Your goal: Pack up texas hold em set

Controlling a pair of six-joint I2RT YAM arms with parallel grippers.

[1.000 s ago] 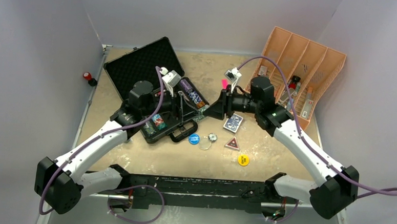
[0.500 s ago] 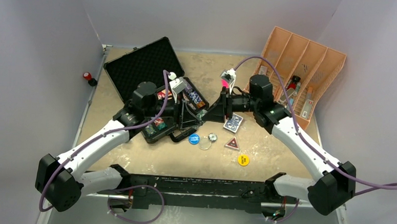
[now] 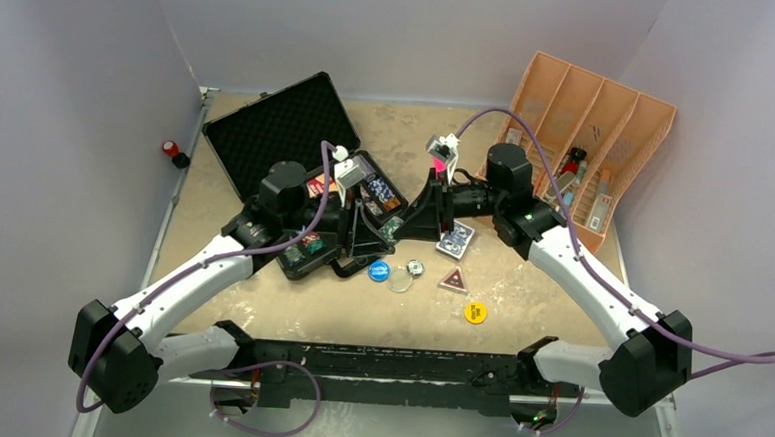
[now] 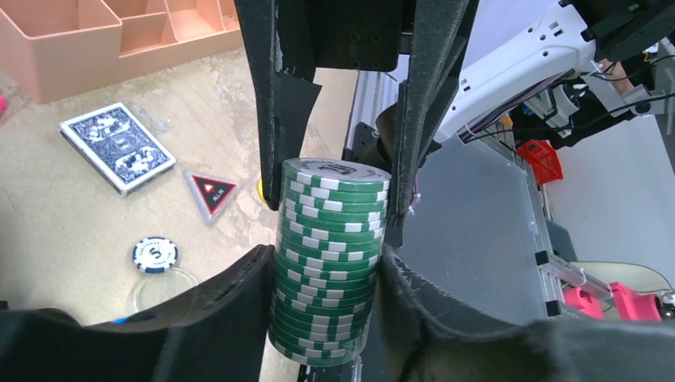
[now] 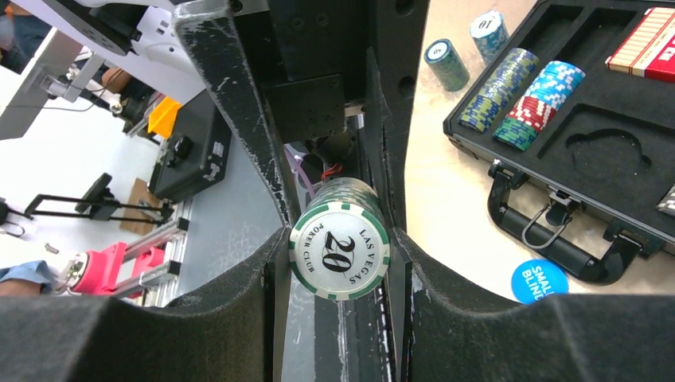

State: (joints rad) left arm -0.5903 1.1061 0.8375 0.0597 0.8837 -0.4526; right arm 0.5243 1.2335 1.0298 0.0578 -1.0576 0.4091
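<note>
The left claw [image 4: 325, 256] has swung off the open case [image 5: 605, 151] to meet the right claw [image 5: 338, 237]. Both are pinching one green chip stack [image 4: 328, 239] in part-open jaws, apparently handing it over. The neat, white-striped stack is bridging both claws, with the case sitting just behind the left claw.

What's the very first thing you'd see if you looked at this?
A tall green chip stack is pinched in mid-air between the left gripper and the right gripper, in the middle of the scene. Its end chip reads 20, Las Vegas Poker Club. Just left lies the open black case with more coloured chips inside, and an orange tray stands far right.
</note>
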